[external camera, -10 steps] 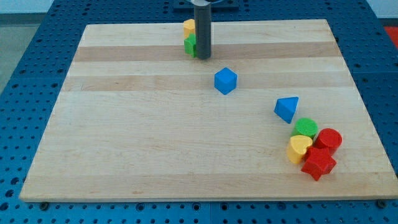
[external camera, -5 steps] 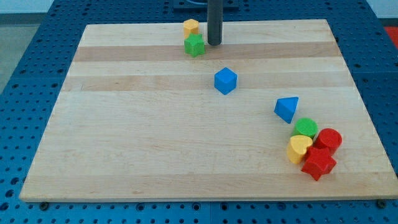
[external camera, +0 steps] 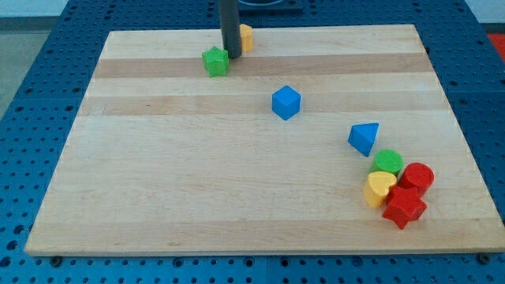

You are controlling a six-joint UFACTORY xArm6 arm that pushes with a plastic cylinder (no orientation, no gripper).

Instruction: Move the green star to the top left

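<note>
Green star (external camera: 215, 61) sits near worktop (external camera: 197, 173) top edge, left of centre. My tip (external camera: 233, 55) touches its 3 o'clock side, yellow block (external camera: 245, 37) behind. No jaws on this rig. Mid-push; next: drive toward 9 o'clock.

The green star (external camera: 215, 61) is bright green; the block behind the dark rod (external camera: 230, 28) is yellow-orange (external camera: 246, 37); the cube (external camera: 286, 102) and the pyramid-like block (external camera: 364, 138) are blue; the board (external camera: 158, 173) is pale wood with light and darker stripes; around it the table (external camera: 31, 95) is blue with dark holes.
</note>
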